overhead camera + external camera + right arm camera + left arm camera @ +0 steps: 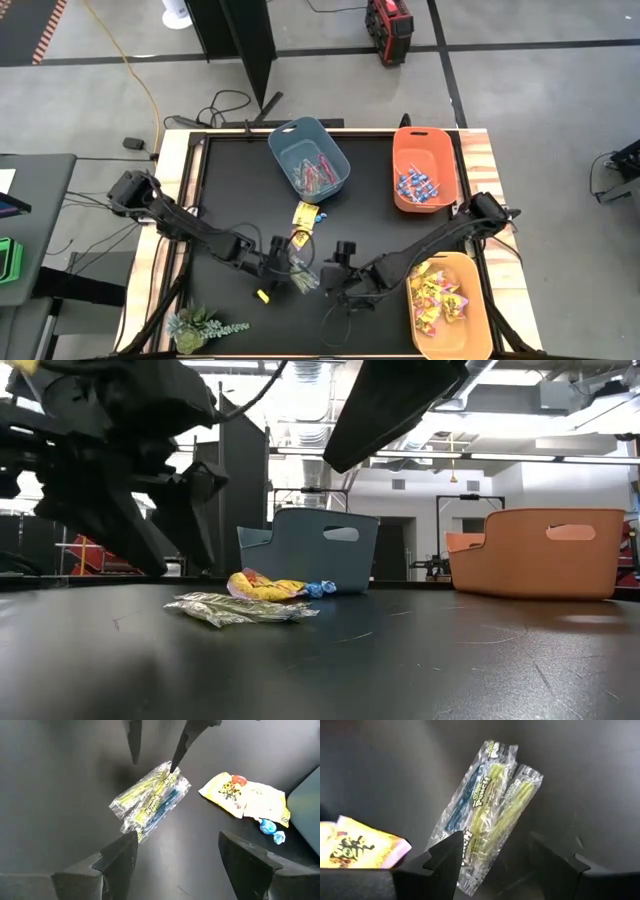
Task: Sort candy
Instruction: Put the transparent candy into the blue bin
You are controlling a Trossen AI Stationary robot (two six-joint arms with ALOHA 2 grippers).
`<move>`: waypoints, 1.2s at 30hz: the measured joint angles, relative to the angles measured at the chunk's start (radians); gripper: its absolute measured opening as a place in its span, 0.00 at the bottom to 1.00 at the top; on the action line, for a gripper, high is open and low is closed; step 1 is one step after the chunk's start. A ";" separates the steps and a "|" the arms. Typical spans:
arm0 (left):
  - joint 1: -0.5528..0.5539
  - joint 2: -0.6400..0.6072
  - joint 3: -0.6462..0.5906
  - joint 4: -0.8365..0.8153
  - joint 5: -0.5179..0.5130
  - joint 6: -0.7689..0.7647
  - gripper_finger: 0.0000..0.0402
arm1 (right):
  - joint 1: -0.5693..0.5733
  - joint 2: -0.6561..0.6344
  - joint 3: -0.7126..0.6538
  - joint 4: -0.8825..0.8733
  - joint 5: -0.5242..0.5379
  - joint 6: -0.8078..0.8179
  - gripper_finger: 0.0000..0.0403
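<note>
Black table (240, 190) holds 3 bins of candy; both open grippers (283, 262) (335, 268) hover by clear stick packets (303, 276), holding nothing.

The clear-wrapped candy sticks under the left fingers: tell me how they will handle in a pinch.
The clear-wrapped candy sticks lie flat in crinkly, glossy film, so the fingers may slip on it. They look slim and light, probably easy to lift. The loose wrapper ends will likely flop, and several lying together may come up unevenly.

High view straight down over the whole bench (250, 170), low view level across its top toward the room, both wrist views close above the same clear-wrapped sticks (487, 805), also seen low
</note>
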 joint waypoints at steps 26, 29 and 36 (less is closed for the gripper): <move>0.007 0.133 0.007 0.060 0.016 -0.140 0.07 | -0.005 0.000 0.000 0.001 0.003 -0.062 0.72; 0.007 0.135 0.023 0.057 0.016 -0.140 0.03 | -0.005 0.000 0.000 0.001 0.003 -0.068 0.72; 0.002 0.139 0.053 0.046 0.026 -0.138 0.10 | -0.004 0.000 0.000 0.001 0.003 -0.069 0.72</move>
